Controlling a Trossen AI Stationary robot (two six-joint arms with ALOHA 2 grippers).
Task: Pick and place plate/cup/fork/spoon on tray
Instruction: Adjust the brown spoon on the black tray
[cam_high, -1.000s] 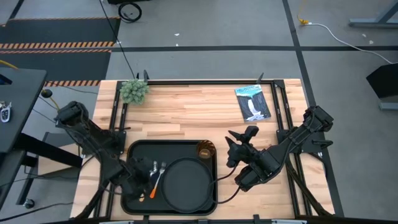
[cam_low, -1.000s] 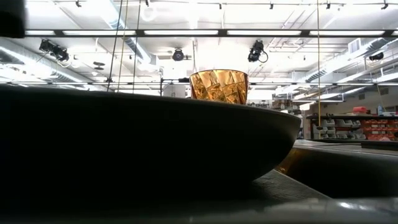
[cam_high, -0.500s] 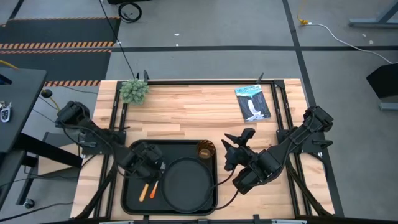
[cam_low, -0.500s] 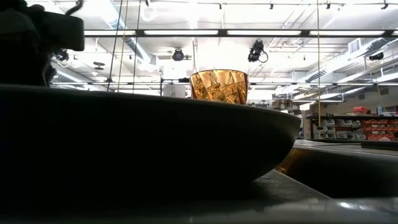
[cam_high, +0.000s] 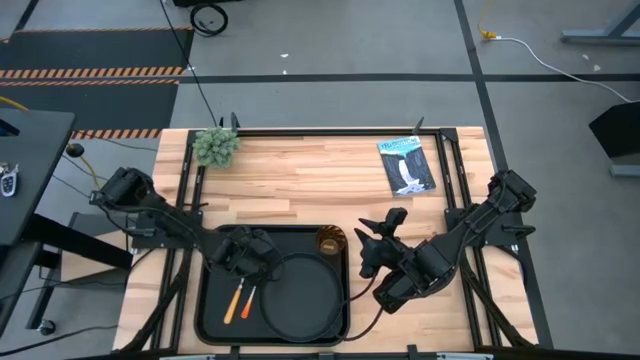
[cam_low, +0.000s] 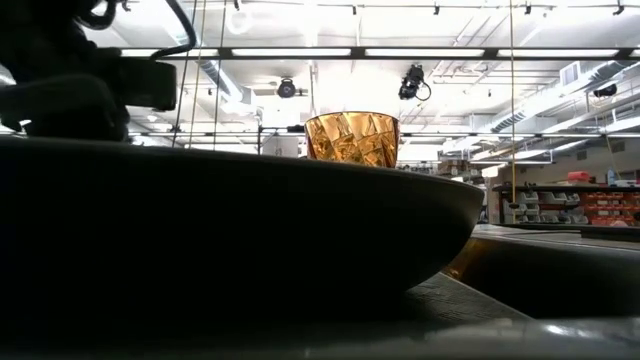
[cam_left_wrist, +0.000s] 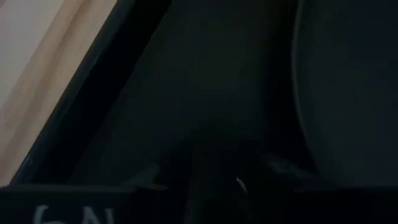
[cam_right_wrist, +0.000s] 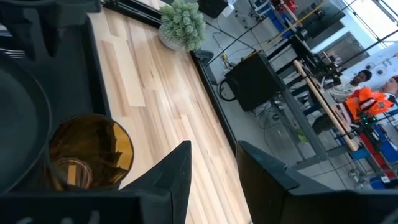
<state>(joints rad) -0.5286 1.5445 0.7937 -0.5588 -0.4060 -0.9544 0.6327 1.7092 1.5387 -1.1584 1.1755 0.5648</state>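
Small green plant (cam_high: 214, 146) at table's far-left corner; booklet (cam_high: 407, 165) far right.

Large black rectangular tray (cam_high: 205, 300) with raised rim, flat on wooden table. Round matte black plate (cam_high: 305, 298) lying flat in right half. Amber faceted cup (cam_high: 331, 241), upright, at far right corner. Orange-handled spoon (cam_high: 243, 301) and fork (cam_high: 230, 303) side by side, left of plate.
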